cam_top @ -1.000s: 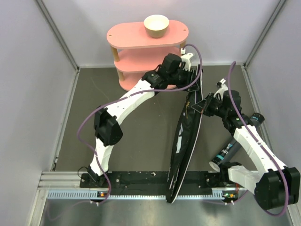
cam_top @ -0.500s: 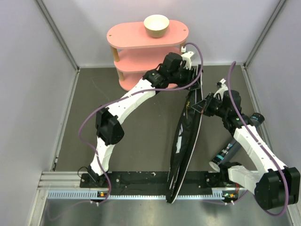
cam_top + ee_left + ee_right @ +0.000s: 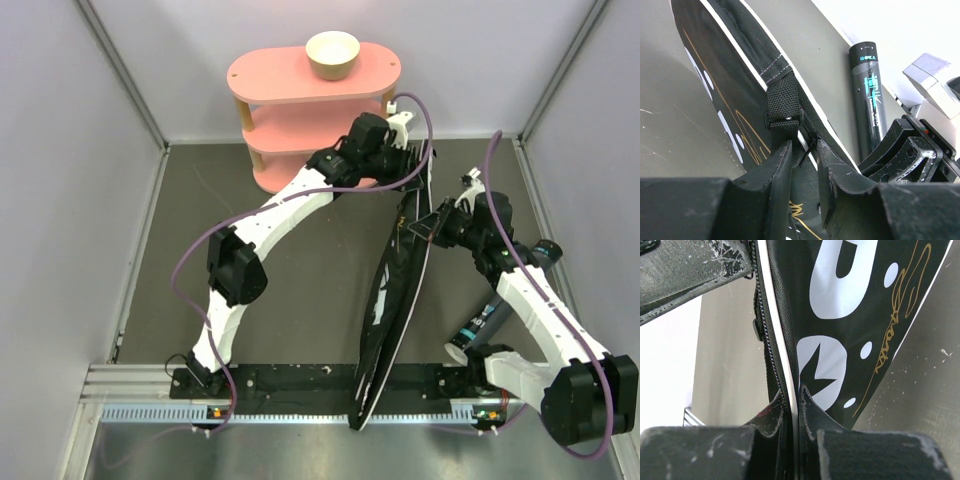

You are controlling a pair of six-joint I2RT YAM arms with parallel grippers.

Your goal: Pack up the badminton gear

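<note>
Here the long black bag (image 3: 390, 300) stands on its edge on the dark table (image 3: 300, 230), running from the near rail (image 3: 280, 380) up to both grippers at its far end. The right gripper (image 3: 418, 228) is pressed together on the bag's upper rim. In the right wrist view its fingers (image 3: 775, 412) pinch the white piping beside the zip, with the large white letters of the bag (image 3: 850, 315) spreading away beyond the fingertips. The left gripper (image 3: 405, 178) reaches in from the left side, just beyond the right one. In the left wrist view its fingers (image 3: 782, 165) stand a narrow gap apart, and a small black zip tab (image 3: 808, 148) sits in that gap. Whether they actually grip the tab cannot be told. Just past those fingertips a black webbing strap (image 3: 785, 105) crosses the bag's rim. Compared with a second ago, the bag shows a slimmer profile from above, with less of its lettered side facing up and its middle lying closer to a straight line. The left arm's elbow has shifted slightly toward the bag, while the right arm holds the same pose. The black tube (image 3: 480, 325) lies on the table nearer than the right gripper and to its right, under that arm, unmoved. Beyond the left gripper stands a pink shelf (image 3: 300, 80) with a cream bowl (image 3: 332, 52) on top.
</note>
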